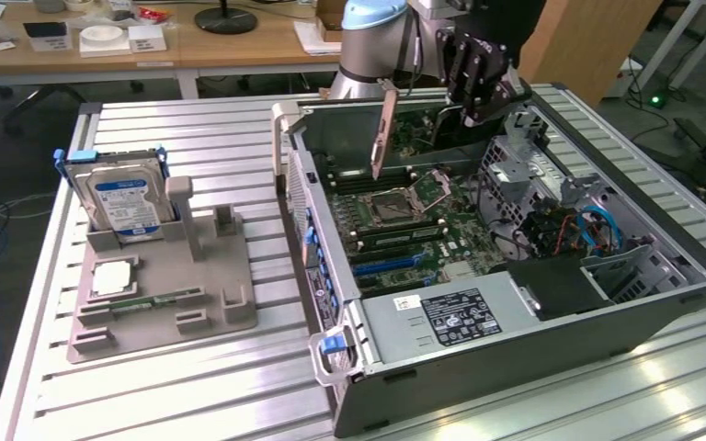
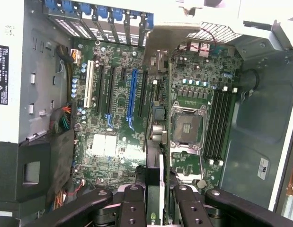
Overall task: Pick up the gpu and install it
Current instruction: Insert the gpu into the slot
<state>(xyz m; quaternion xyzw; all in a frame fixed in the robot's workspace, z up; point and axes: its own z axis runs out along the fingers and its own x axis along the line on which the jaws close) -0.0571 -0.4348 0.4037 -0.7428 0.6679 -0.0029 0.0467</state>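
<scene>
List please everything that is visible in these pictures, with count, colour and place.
table: one, silver slats, under case and holder
computer case: one, dark, open, on the table
motherboard: one, green, inside the case
holder: one, grey, beside the case
hard drive: one, silver with blue label, upright in the holder
memory stick: one, green, flat in the holder
gpu: one, dark, above the motherboard
robot arm: one, grey, beyond the case; jaws closed on the gpu

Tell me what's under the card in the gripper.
Under the thin dark gpu card: green motherboard, between a long blue slot and the square metal processor socket. The strip directly beneath is hidden.
</scene>
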